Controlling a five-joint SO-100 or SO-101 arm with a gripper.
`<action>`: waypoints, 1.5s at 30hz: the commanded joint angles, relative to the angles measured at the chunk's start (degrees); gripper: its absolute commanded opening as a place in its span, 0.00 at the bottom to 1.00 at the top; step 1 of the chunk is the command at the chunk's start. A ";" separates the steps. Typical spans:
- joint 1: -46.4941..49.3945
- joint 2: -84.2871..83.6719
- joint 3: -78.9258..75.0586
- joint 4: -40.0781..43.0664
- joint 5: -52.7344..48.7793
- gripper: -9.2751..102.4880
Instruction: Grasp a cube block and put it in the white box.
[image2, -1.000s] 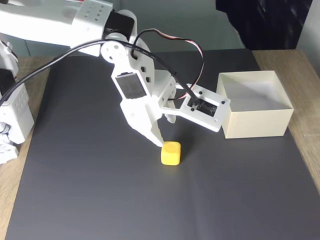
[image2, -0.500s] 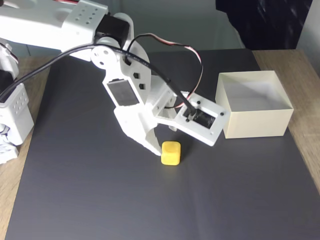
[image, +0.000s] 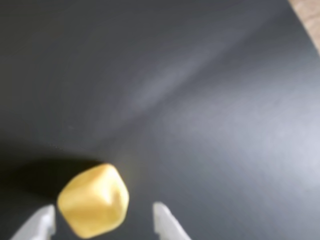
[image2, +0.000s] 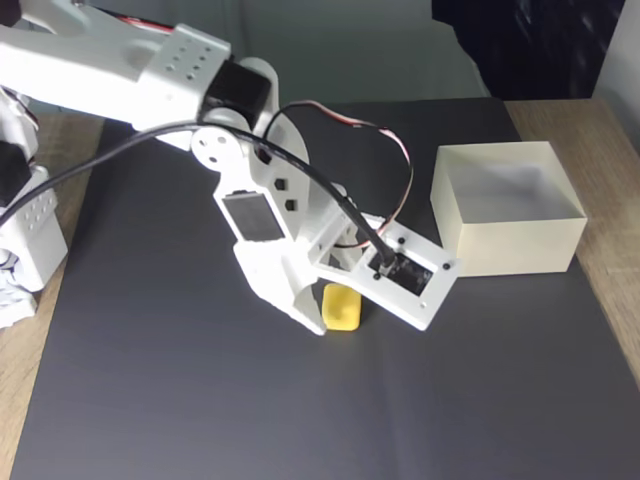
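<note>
1. since a second ago the arm has dropped lower and swung over the cube block, so its white body now covers the cube's left and top edges in the fixed view; the cube itself has stayed where it was.
2. in the wrist view the gripper stands wide, a pale fingertip close by the cube on the left and the other well off it on the right, nothing clamped.
3. the cube sits on the dark mat, near its middle, well apart from the white box.
4. the box stands at the mat's right edge in the fixed view, open side up.
5. open mat lies ahead of the cube and between cube and box.
6. the wooden table shows past the mat's edge.
</note>
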 joint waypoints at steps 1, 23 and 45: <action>-0.62 -0.35 -1.23 -1.23 -0.09 0.32; -4.48 -4.13 -1.41 -3.78 1.85 0.28; -6.68 -4.04 -1.76 0.18 4.39 0.08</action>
